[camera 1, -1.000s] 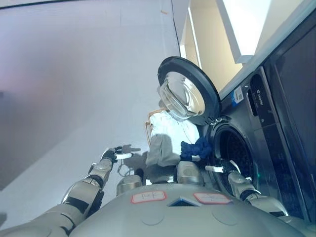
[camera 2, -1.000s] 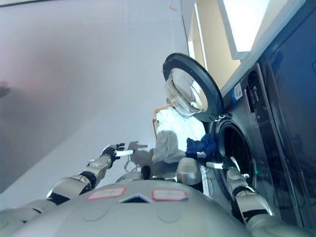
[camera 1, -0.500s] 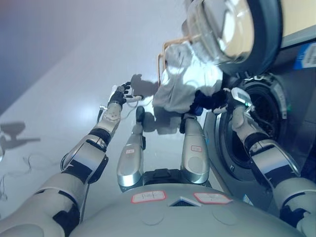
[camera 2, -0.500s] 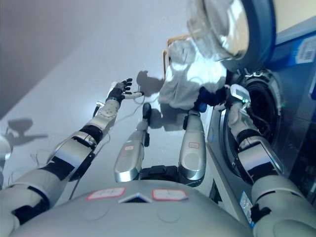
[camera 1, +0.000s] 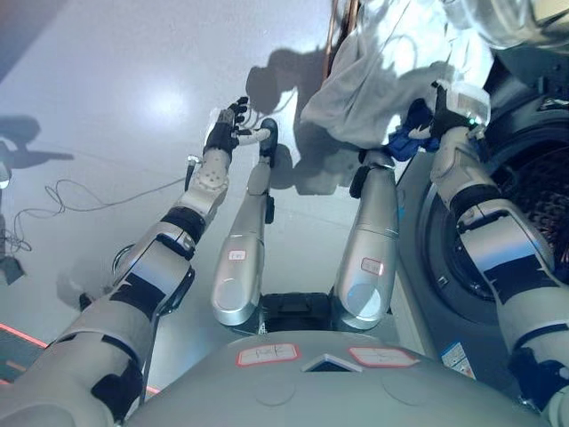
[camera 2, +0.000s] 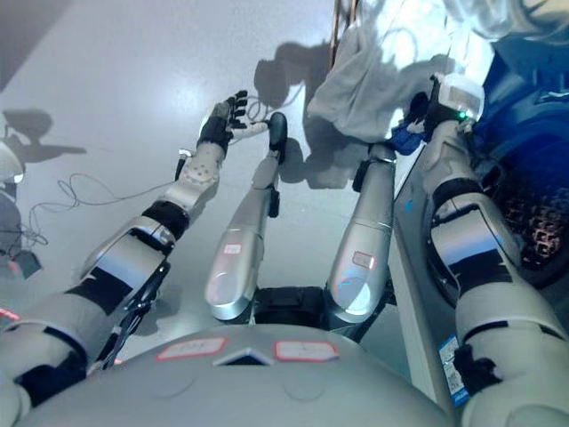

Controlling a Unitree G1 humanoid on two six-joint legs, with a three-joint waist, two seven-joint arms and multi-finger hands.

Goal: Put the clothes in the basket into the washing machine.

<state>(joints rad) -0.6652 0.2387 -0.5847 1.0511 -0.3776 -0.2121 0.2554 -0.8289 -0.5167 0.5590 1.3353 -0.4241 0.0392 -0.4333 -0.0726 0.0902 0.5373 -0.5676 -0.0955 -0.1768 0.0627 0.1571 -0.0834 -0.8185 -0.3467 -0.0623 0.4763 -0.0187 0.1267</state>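
A heap of pale grey-white clothes (camera 1: 382, 67) fills a basket whose tan rim (camera 1: 340, 27) shows at the top. A dark blue cloth (camera 1: 407, 138) lies at the heap's near right edge, beside the washing machine's open drum (camera 1: 529, 191). My right hand (camera 1: 436, 111) rests against the blue cloth, right where it meets the pale heap. My left hand (camera 1: 227, 124) hovers over the floor to the left of the basket, open with its fingers spread and nothing in it.
The washer's round glass door (camera 1: 524, 22) hangs open above the drum at the top right. The machine's dark front (camera 2: 427, 294) runs down the right side. Pale grey floor (camera 1: 107, 107) spreads to the left, with a red line (camera 1: 18, 334) at the lower left.
The camera has tilted down, so the whole picture has shifted. My right hand has gone from the drum's rim to the blue cloth at the heap. The left hand remains spread.
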